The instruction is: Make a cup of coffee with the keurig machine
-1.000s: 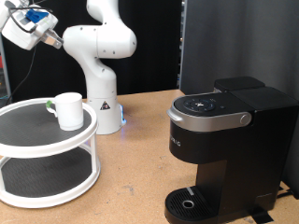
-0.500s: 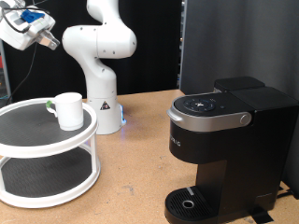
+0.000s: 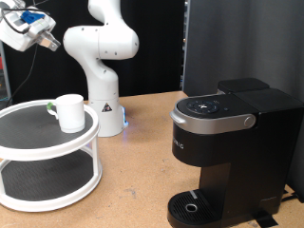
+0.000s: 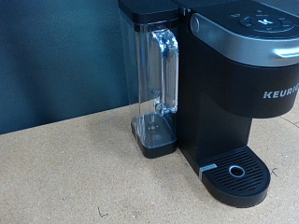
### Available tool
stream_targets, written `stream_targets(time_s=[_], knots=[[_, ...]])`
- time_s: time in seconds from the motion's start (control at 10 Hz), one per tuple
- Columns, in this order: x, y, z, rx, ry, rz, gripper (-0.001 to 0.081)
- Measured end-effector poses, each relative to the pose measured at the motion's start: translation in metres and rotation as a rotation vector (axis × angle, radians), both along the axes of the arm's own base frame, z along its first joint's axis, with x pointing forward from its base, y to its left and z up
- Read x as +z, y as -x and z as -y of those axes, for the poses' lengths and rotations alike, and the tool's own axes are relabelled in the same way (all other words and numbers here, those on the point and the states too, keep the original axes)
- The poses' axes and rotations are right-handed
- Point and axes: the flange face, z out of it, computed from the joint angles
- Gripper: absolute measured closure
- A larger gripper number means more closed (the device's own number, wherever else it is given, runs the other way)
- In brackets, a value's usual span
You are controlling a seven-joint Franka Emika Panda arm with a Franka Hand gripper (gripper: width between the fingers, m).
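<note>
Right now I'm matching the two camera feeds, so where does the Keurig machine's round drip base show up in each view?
Exterior view: the drip base is at the bottom edge, right of centre, under the Keurig machine.
Wrist view: the drip base sits in the lower right corner, beside the clear water tank.
Shared landmark: the silver-grey lid handle.

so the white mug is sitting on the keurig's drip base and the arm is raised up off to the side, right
Not quite. The drip base of the keurig machine has nothing on it; the cup stands on the top tier of the white two-tier stand at the exterior view's left. The exterior view shows this. The gripper is indeed raised, near the exterior view's top left, away from both.
</note>
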Motion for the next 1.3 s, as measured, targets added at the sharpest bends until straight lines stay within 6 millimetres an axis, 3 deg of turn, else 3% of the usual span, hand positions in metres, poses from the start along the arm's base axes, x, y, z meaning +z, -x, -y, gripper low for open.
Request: stream_targets(time_s=[1.3], knots=[[-0.071,0.013,0.020,-0.049,0.069,0.066,0.0804]])
